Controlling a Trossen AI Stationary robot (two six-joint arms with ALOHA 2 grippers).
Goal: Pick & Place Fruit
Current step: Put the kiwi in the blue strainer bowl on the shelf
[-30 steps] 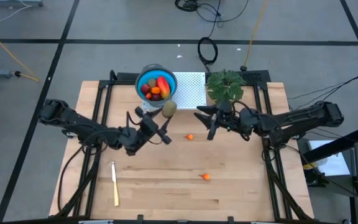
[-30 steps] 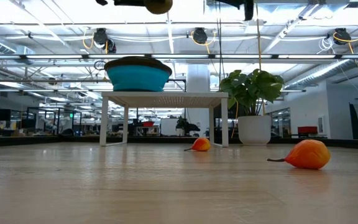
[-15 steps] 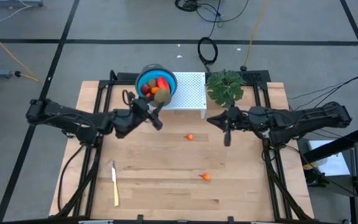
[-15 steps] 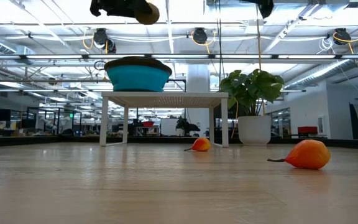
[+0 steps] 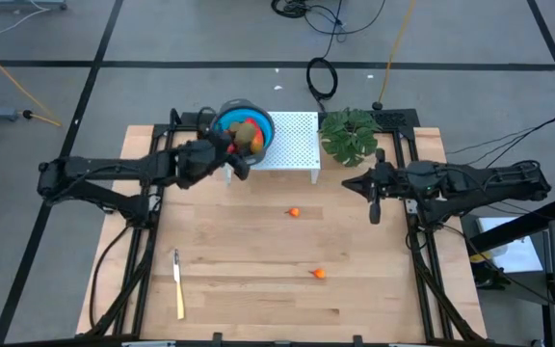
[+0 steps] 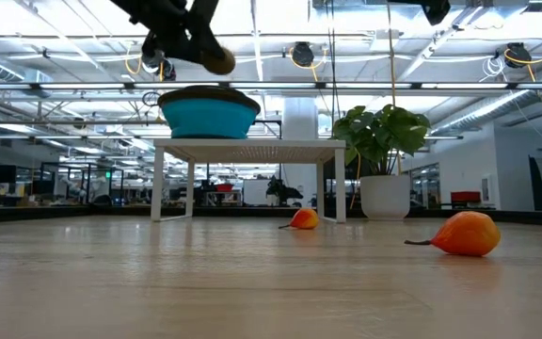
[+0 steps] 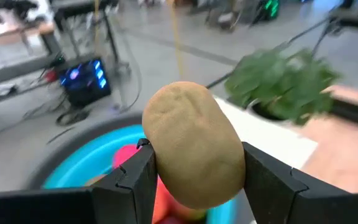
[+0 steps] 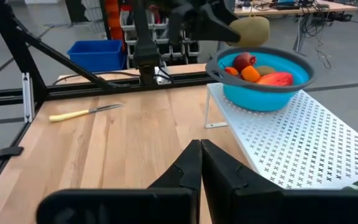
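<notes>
An olive-brown oval fruit (image 7: 194,140) hangs over the near rim of the blue bowl (image 5: 264,121), with my left gripper (image 5: 242,154) shut on it. The bowl stands on a white perforated stand (image 5: 295,145) and holds red, orange and brown fruit (image 8: 253,70). Two tiny orange fruit (image 5: 295,212) (image 5: 319,274) lie on the wooden table. My right gripper (image 8: 201,158) is shut and holds nothing; it hovers near the table's right side, beside the plant (image 5: 350,133). My left gripper pinches the oval fruit's two lower sides (image 7: 160,171) between its two fingers (image 7: 132,180), and the fruit's rounded end sticks out past the fingertips. The fingers come nearly level from the table's left. The fruit (image 6: 219,61) is lifted clear, just above the bowl.
A slim cream-yellow knife (image 5: 177,282) lies near the table's front left. The potted plant stands at the far right next to the stand. Black frame rails (image 5: 152,164) run along both sides of the table. The wood between the orange fruit and the near edge is bare.
My left gripper has carried the oval fruit toward the table's far edge and left, from beside the stand to over the bowl, turning as it went. My right gripper has drawn back toward the table's right edge and shut its fingers on nothing.
</notes>
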